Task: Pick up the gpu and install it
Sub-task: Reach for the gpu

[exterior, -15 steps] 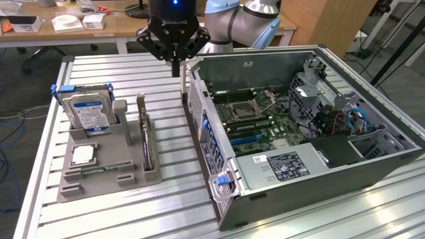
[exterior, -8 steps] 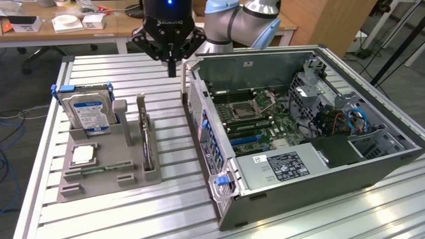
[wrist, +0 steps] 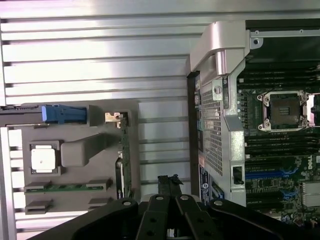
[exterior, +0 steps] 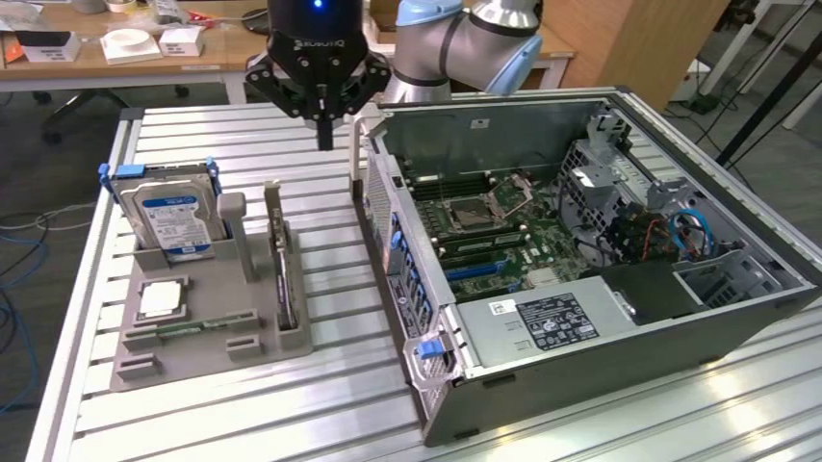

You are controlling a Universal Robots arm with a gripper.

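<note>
Exterior view, nearest me: a gray holder (exterior: 206, 351) sits on the slatted table (exterior: 321, 404), with the graphics card (exterior: 281, 274) standing on edge in its slot, untouched. Just beside it lies the open computer case (exterior: 578, 318). The hard drive (exterior: 173, 217) stands at the holder's back. Farther off, the gripper (exterior: 326, 142) hangs above the table, fingers pinched together, empty.

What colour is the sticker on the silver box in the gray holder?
The hard drive's sticker is blue and white; the exterior view shows it best.
</note>
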